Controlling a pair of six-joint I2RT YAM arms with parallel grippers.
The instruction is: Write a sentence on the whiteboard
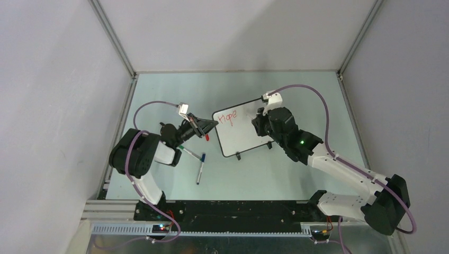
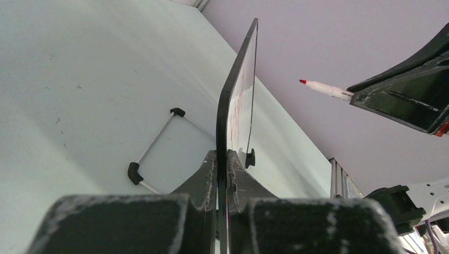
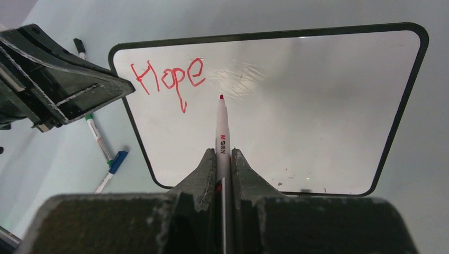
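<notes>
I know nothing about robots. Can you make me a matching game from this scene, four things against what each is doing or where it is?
1. left pincer
2. right pincer
3. spare markers
4. word "Hope"

A. lying on the table
B. shut on the red marker
C. written in red on the whiteboard
D. clamped on the whiteboard's edge

Pairs: 1-D, 2-B, 3-A, 4-C
</notes>
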